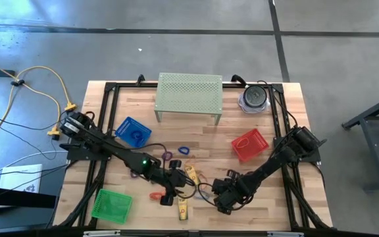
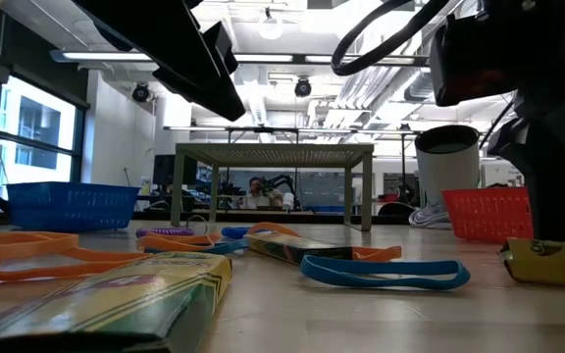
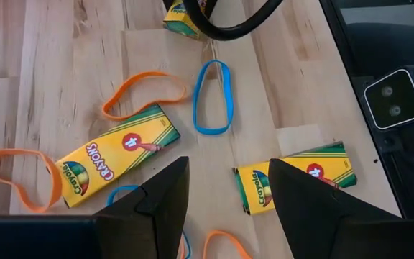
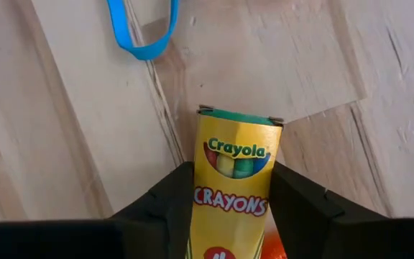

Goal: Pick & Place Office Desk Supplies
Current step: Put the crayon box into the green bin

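Two grippers work near the table's front edge in the high view, in front of the green stand [image 1: 189, 96]: left gripper [image 1: 170, 189], right gripper [image 1: 224, 195]. In the left wrist view, we see open fingers [image 3: 160, 194] above two crayon boxes [image 3: 118, 154]. In the right wrist view, the fingers [image 4: 300, 201] flank a crayon box [image 4: 233, 188], touching it; a blue band [image 4: 144, 29] lies beyond.

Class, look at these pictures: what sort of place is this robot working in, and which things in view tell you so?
Most likely a robotics lab or workshop: a bare concrete floor around the wooden table, exposed ceiling ducts and lights, and loose cables trailing beside the rig.
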You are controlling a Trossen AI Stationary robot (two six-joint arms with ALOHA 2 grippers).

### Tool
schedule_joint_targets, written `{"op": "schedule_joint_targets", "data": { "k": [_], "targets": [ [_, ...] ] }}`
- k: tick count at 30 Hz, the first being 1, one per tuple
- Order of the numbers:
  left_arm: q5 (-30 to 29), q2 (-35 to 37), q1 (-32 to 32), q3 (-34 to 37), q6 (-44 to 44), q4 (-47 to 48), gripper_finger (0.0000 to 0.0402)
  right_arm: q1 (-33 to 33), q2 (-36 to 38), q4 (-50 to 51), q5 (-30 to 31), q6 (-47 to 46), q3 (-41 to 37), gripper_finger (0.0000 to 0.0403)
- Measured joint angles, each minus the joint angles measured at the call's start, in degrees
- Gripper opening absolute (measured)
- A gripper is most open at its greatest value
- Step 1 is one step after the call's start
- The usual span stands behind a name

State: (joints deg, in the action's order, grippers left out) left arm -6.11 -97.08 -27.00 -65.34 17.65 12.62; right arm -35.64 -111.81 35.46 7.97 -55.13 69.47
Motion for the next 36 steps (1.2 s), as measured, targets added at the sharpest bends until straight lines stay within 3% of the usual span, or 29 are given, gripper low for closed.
{"op": "schedule_joint_targets", "data": {
  "k": [8,19,23,31,36],
  "targets": [
    [0.02,0.00,0.00,0.00,-1.70,-1.48,0.0186,0.07,0.58,-0.08,-1.61,-0.29,-0.07,0.0147],
    [-3.00,0.00,0.00,0.00,-17.77,-5.51,0.0186,0.02,5.46,1.46,-2.36,0.18,2.99,0.0146],
    [-3.00,0.00,0.00,0.02,-23.68,-6.97,0.0186,0.07,7.59,-4.53,-1.42,4.90,5.02,0.0146],
    [-2.99,0.00,0.00,0.02,-16.71,-18.05,0.0186,0.71,8.13,-15.30,-0.62,12.98,6.82,0.0146],
    [-3.02,0.00,-1.15,0.02,-30.24,-17.61,0.0186,1.16,8.13,-17.76,-0.91,10.63,6.82,0.0146]
  ]
}}
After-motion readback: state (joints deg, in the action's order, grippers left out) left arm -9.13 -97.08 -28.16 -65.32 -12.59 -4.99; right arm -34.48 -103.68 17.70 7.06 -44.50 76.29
